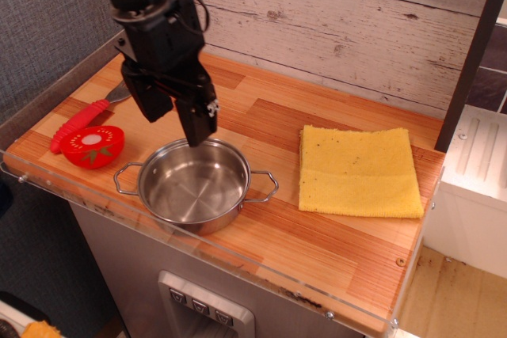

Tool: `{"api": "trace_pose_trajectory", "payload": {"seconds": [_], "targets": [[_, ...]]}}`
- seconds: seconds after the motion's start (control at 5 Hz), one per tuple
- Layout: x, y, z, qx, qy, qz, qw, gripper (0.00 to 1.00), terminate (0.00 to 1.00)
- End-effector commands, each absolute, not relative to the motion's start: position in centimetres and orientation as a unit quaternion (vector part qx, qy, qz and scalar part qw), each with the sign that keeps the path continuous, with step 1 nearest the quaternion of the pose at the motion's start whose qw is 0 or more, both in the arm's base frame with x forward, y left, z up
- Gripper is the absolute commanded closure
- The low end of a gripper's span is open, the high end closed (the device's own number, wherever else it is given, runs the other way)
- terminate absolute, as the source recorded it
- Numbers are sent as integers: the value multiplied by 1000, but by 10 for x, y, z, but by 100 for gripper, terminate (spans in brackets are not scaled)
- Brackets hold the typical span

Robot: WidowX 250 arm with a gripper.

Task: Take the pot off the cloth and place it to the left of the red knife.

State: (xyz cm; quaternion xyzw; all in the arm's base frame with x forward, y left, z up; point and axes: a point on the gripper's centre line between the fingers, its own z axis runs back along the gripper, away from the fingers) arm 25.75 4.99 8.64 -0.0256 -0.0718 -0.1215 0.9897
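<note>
The shiny steel pot with two wire loop handles stands on the wooden counter near its front edge, empty. The yellow cloth lies flat to its right, with nothing on it and a gap between it and the pot. The red-handled knife lies at the left end of the counter, left of the pot. My gripper hangs above the pot's far rim, clear of it. It is open and holds nothing.
A red tomato slice toy lies between the knife and the pot's left handle. A plank wall backs the counter. A clear acrylic lip runs along the front edge. A white cabinet stands at the right.
</note>
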Motion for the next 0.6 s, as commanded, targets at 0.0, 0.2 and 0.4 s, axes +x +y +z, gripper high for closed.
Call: {"api": "trace_pose_trajectory", "payload": {"seconds": [0.0,0.2,0.4], "targets": [[252,45,95,32,-71,-93,993,0,0],[252,45,95,32,-71,-93,993,0,0],[252,45,95,32,-71,-93,993,0,100]]}}
